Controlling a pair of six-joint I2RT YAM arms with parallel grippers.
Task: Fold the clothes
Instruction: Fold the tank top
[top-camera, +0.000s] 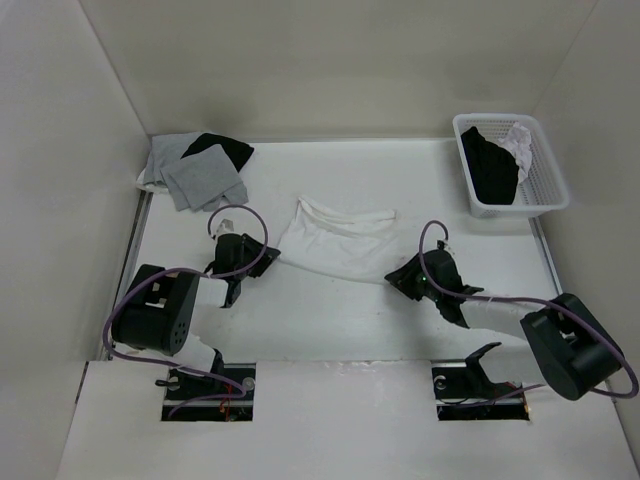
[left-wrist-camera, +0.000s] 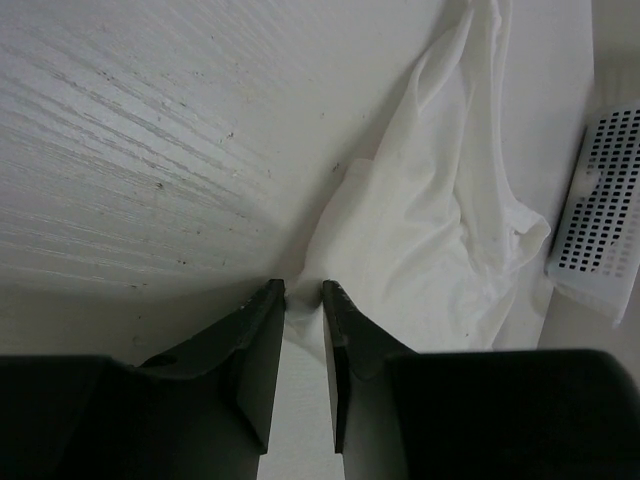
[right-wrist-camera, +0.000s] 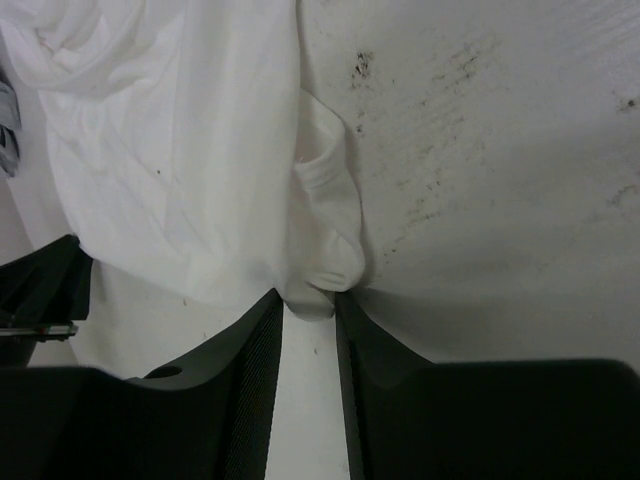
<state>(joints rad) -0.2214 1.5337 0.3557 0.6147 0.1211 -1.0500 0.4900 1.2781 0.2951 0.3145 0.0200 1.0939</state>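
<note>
The clothes (top-camera: 340, 240), a thin white top, lie crumpled in the middle of the table, straps toward the back. My left gripper (top-camera: 272, 253) is at the near-left corner. In the left wrist view that gripper (left-wrist-camera: 303, 288) has its fingertips close together, with the corner of the white cloth (left-wrist-camera: 430, 230) pinched between them. My right gripper (top-camera: 393, 279) is at the near-right corner. In the right wrist view its tips (right-wrist-camera: 309, 298) squeeze a folded hem of the cloth (right-wrist-camera: 180, 150), which bulges just beyond them.
A pile of grey and black garments (top-camera: 200, 165) lies at the back left corner. A white mesh basket (top-camera: 545, 195) holding black and whitish cloths stands at the back right; its wall (left-wrist-camera: 605, 200) shows in the left wrist view. Walls enclose the table.
</note>
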